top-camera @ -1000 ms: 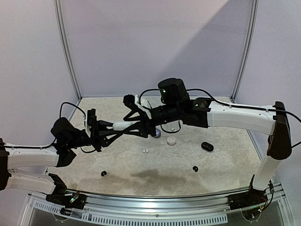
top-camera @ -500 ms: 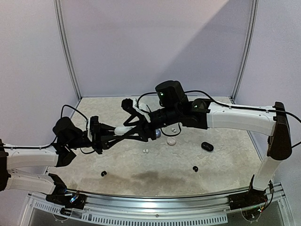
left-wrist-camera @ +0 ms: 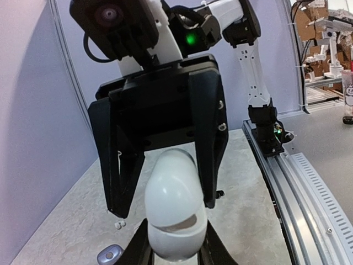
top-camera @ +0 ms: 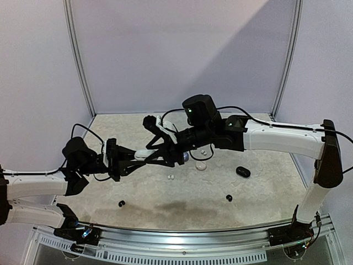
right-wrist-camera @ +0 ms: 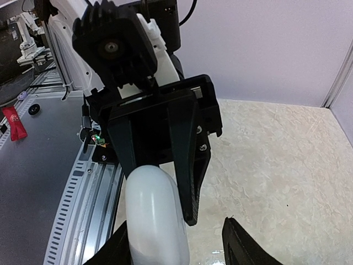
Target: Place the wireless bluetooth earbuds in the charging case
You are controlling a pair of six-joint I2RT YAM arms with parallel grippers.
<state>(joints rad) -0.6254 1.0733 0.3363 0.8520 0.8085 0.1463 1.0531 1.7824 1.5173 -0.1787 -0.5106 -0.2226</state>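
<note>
One white charging case (left-wrist-camera: 172, 193), contents unseen, clenched in my left claw (left-wrist-camera: 174, 245); my right claw (right-wrist-camera: 179, 243) straddles it, released. Two black earbuds (top-camera: 122, 203) (top-camera: 229, 197) dot the table (top-camera: 265, 193).

two black earbuds (top-camera: 122, 203) (top-camera: 229, 197), one black case (top-camera: 242, 171), one held white case (left-wrist-camera: 174, 204)

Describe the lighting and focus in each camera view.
Top external: a diagonal light-and-shade split crosses the back wall, and a dark shadow patch lies on the table near the front. Left wrist: the white case looms large, close to the lens; a green light glows behind. Right wrist: the case is brightly lit, almost washed out.
</note>
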